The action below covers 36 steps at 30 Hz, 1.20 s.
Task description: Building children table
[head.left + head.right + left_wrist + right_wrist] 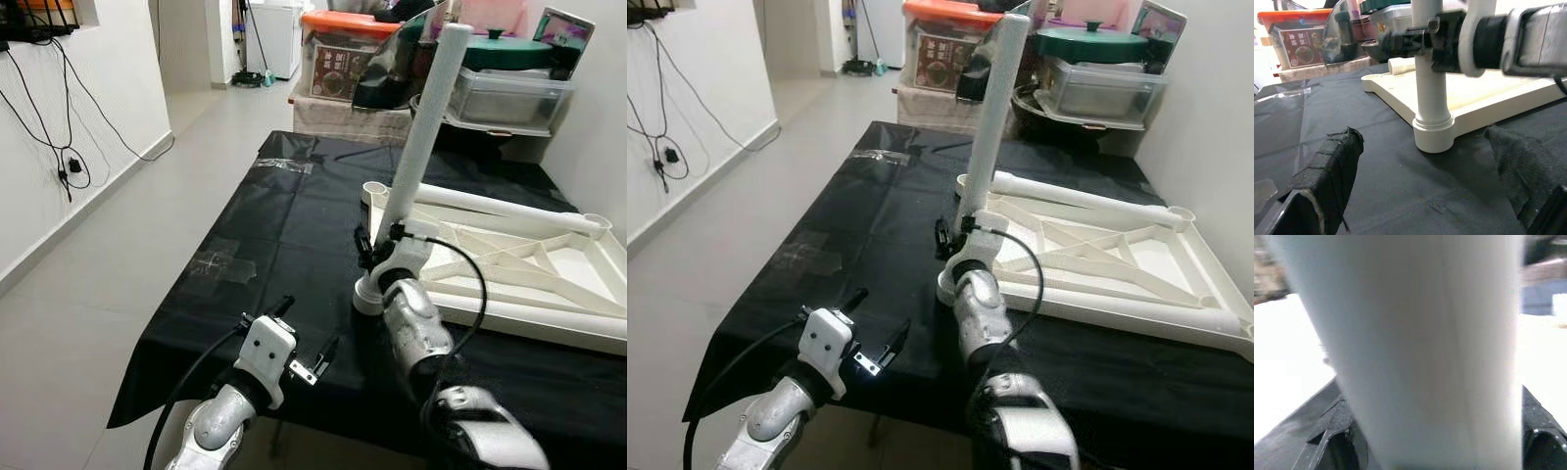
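A white children's table top lies upside down on a black-covered table. One white leg stands upright in the near left corner socket. My right gripper is shut on this leg well above the socket; in the right wrist view the leg sits between the black fingers. My left gripper hovers open over the table's front edge, left of the socket, its fingers empty and pointing at it. A second white leg lies along the top's far edge.
Storage boxes stand behind the table: an orange-lidded one and a clear bin under a green lid. Clear tape patches lie on the black cover. Tiled floor and a wall with hanging cables are on the left.
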{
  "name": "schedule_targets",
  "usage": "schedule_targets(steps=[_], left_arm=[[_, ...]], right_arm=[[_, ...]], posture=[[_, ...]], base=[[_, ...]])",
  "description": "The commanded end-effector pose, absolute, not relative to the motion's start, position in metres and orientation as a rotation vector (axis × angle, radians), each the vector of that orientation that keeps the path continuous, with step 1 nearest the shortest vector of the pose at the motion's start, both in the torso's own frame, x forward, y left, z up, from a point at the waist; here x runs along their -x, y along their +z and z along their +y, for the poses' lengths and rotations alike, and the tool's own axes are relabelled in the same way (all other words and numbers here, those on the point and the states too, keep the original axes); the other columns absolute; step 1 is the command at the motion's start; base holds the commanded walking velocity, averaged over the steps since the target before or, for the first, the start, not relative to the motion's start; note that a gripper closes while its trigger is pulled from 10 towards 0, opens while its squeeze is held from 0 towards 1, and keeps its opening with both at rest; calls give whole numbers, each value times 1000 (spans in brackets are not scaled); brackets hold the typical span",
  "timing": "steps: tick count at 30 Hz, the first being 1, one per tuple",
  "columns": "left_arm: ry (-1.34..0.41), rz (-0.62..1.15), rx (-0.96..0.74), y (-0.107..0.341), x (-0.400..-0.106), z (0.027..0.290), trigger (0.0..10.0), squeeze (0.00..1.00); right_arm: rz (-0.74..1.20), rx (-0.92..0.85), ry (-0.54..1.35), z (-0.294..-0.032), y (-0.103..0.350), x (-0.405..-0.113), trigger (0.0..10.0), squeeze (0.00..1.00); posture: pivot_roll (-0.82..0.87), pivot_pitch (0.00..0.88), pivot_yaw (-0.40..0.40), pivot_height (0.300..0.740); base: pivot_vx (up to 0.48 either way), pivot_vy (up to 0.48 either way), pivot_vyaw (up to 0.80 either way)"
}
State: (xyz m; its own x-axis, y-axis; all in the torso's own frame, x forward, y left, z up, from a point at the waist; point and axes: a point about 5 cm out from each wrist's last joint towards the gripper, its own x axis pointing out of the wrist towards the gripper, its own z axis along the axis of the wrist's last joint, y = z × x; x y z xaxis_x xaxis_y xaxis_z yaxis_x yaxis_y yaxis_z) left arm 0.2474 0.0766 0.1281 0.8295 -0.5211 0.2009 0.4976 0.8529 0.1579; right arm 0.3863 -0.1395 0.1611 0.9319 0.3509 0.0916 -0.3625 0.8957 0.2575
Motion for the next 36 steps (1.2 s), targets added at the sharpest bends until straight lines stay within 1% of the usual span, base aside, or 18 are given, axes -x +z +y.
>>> schedule_targets(steps=[1,4,6,7,10,14,15,16,17,18,21,22,24,25,26,27,30,36], left_arm=[[-547,-227,-102,125,-247,75,10000,0],[-546,-228,-106,126,-248,76,10000,0],[-546,-228,-106,126,-248,76,10000,0],[-544,-229,-107,126,-248,76,10000,0],[-543,-230,-110,126,-248,76,10000,0],[-543,-229,-111,126,-247,77,10000,0],[-544,-228,-111,126,-247,77,10000,0],[-544,-228,-111,126,-247,77,10000,0],[-544,-228,-111,126,-247,77,10000,0],[-544,-227,-111,126,-247,77,10000,0],[-543,-227,-111,126,-247,77,10000,0],[-542,-226,-111,126,-247,77,10000,0],[-542,-226,-111,126,-247,77,10000,0],[-542,-225,-111,126,-248,77,10000,0],[-542,-225,-111,126,-248,77,10000,0],[-542,-224,-111,126,-248,77,10000,0],[-543,-223,-111,126,-248,77,10000,0],[-544,-221,-111,126,-249,77,10000,0]], right_arm=[[-19,-284,512,-123,161,-384,10000,0],[23,-227,994,-113,162,-362,10000,0],[23,-227,994,-113,162,-362,10000,0],[36,-197,1133,-110,161,-353,10000,0],[55,-182,1301,-101,161,-343,10000,0],[66,-193,1376,-96,161,-341,10000,0],[72,-187,1380,-94,159,-341,3020,0],[72,-187,1380,-94,159,-341,3020,0],[75,-182,1371,-92,157,-342,549,0],[72,-163,1311,-90,155,-346,0,0],[73,-148,1212,-90,153,-352,0,0],[71,-153,1060,-92,151,-361,0,0],[71,-160,958,-95,150,-366,0,0],[75,-171,739,-105,149,-376,0,0],[75,-171,739,-105,149,-376,0,0],[96,-180,240,-139,143,-388,0,0],[65,-171,-240,-181,141,-384,0,0],[-2,-158,-422,-197,143,-375,0,0]], posture=[[130,0,-87,740],[140,0,-93,740],[140,0,-93,740],[141,0,-92,740],[145,0,-92,740],[146,0,-90,740],[146,0,-90,740],[146,0,-90,740],[146,0,-90,740],[148,0,-88,740],[147,0,-89,740],[146,0,-88,740],[142,0,-87,740],[143,0,-88,740],[143,0,-88,740],[138,0,-83,740],[136,0,-80,740],[132,0,-78,740]], base=[[0,0,0],[0,0,0],[0,0,0],[0,0,0],[0,0,0],[0,0,0],[0,0,0],[0,0,0],[0,0,0],[0,0,0],[0,0,0],[0,0,0],[0,0,0],[0,0,0],[0,0,0],[0,0,0],[0,0,0],[0,0,0]])
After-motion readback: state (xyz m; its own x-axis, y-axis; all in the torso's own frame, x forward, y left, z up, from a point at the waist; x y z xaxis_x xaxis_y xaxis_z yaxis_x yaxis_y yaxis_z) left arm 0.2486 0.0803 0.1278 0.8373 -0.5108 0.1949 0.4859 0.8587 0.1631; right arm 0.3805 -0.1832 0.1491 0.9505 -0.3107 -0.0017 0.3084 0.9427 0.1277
